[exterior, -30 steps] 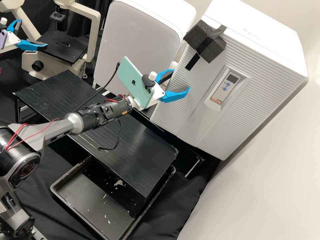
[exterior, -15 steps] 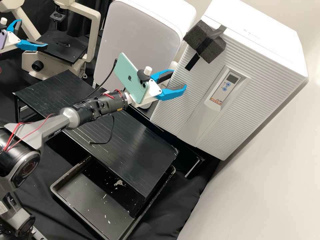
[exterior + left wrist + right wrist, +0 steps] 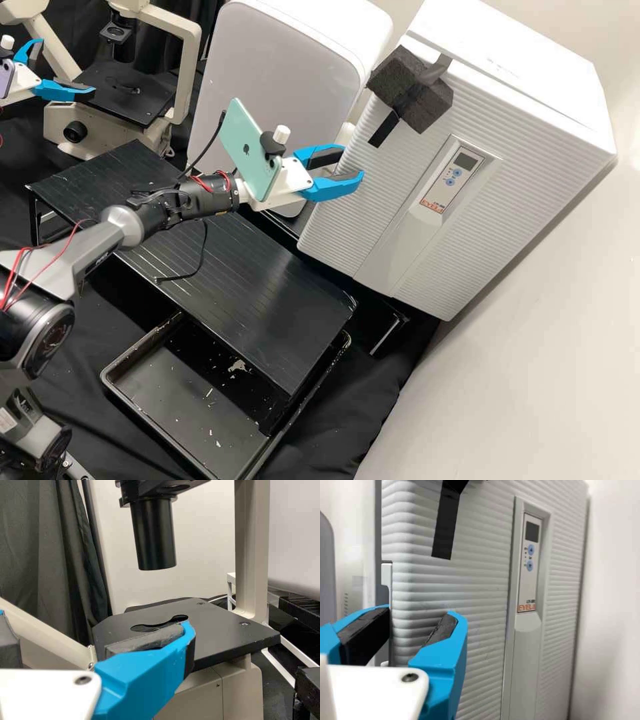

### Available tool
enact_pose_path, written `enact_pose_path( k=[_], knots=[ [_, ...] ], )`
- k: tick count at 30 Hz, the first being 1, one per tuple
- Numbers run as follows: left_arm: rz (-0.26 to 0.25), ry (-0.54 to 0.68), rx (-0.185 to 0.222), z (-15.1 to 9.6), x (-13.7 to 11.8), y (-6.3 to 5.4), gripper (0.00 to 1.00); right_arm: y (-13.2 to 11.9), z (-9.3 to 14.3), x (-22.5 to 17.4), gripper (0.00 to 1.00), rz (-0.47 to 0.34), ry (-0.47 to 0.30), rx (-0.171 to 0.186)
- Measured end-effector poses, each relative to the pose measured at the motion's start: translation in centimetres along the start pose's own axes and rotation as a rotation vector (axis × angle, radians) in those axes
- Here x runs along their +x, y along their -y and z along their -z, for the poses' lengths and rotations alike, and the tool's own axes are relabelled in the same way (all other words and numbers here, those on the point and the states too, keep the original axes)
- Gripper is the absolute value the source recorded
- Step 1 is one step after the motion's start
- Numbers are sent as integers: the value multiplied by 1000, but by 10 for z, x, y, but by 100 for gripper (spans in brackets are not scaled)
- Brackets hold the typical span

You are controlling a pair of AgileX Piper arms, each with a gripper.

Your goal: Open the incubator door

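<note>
Parted moderately rather than spread wide, the fingers of my right gripper (image 3: 353, 161) sit in the high view at the free side edge of the ribbed incubator door (image 3: 360, 207); whether their pads press on it, I cannot tell. At the top, the door's seam against the incubator body (image 3: 513, 73) looks uneven, so I judge the door slightly ajar and the step one of swinging it outward. I should draw back in an arc about the far side, turning my wrist with the door, since a straight pull could let the edge slip out. The foam block (image 3: 427, 113) hangs high on the door, and I'd leave it room to travel. My left gripper (image 3: 67, 67) is spread, holding nothing, by the microscope (image 3: 50, 123). In the left wrist view, one of its fingers lies before the dark stage (image 3: 220, 630); it can wait there. In the right wrist view, one finger is across the ribbed front and the other alongside the edge. That second finger matters most: I want it hooked well behind the edge, pulling steadily, while the front one guides lightly without scraping the ribs.
</note>
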Motion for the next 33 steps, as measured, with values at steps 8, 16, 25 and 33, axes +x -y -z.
enact_pose_path(
  k=[8,16,25,33],
  knots=[
    [0,0,0,0,0,0,100,-21,-17,-32,0,-60,39,1],
    [0,0,0,0,0,0,100,-45,-45,-69,0,-182,130,35],
    [0,0,0,0,0,0,100,-39,-64,-94,0,-121,138,26],
    [0,0,0,0,0,0,100,-41,-76,-110,0,-81,116,35]
  ],
)
